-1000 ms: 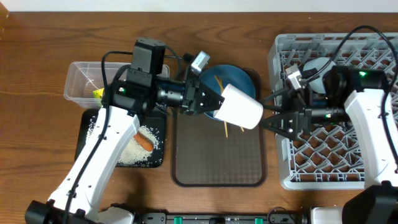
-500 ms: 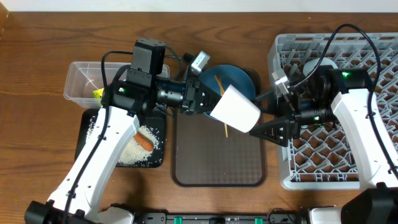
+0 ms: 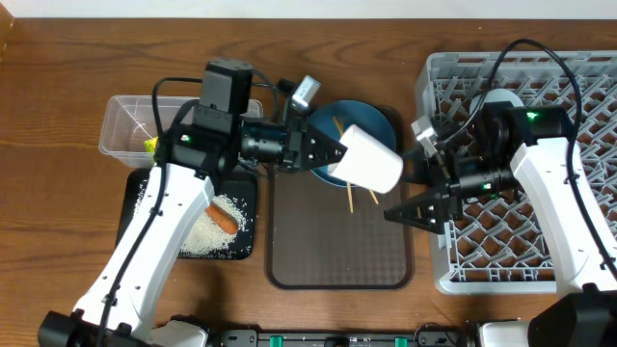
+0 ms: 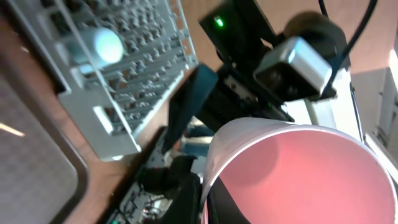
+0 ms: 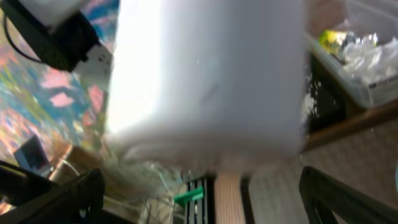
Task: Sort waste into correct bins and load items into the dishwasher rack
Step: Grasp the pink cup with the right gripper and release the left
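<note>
Now we hold the pale pink cup (image 3: pixel 371 162) on its side in the air, over the far right part of the brown serving tray (image 3: pixel 337 260) near the middle of the tabletop (image 3: pixel 58 87). It hangs just above the blue plate (image 3: pixel 371 120) and the chopsticks (image 3: pixel 349 198). Our left fingers (image 3: pixel 328 152) are clamped on its rim. Our right fingers (image 3: pixel 410 207) stand wide apart just beside its base and grip nothing. The dishwasher rack (image 3: pixel 501 260) waits by the right edge.

The hand-over looks risky to us. If the left fingers let go before the right ones close, the cup would likely drop onto the plate and chopsticks. If the right fingers close off-centre on the smooth, tilted wall, they could push it out of the left grip or pinch it loosely, so it slips on the way to the rack.
</note>
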### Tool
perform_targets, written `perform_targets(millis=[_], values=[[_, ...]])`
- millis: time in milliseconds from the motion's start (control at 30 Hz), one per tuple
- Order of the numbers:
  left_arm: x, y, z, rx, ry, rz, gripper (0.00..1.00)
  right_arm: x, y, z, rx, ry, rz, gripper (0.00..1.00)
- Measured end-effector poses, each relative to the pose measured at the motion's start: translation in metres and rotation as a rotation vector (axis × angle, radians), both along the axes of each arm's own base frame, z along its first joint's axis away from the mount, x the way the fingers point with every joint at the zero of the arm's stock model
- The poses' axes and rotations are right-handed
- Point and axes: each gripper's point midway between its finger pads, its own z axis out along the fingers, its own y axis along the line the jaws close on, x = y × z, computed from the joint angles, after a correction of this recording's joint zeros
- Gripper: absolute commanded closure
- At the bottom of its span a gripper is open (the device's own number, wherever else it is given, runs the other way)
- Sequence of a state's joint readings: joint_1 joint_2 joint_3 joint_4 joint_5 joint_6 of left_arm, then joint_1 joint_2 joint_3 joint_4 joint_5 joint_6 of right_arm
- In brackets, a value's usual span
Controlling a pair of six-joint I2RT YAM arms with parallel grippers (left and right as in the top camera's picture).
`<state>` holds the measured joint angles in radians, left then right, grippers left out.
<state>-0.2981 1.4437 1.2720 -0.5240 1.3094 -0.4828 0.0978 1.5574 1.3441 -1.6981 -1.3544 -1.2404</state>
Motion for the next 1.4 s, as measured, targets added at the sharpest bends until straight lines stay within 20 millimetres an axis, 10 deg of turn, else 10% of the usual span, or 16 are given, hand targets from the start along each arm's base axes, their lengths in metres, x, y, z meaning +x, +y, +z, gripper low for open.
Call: perform_targets(millis=[967, 1400], values=[[-0.007, 0.002, -0.012, 0.044, 0.03, -0.001, 0.93, 0.019, 0.01, 0.014, 0.125, -0.175, -0.007, 0.02], [-0.01, -0.002, -0.013, 0.05, 0.02, -0.014, 0.94, 0.018, 0.011, 0.014, 0.126, -0.164, -0.005, 0.48]])
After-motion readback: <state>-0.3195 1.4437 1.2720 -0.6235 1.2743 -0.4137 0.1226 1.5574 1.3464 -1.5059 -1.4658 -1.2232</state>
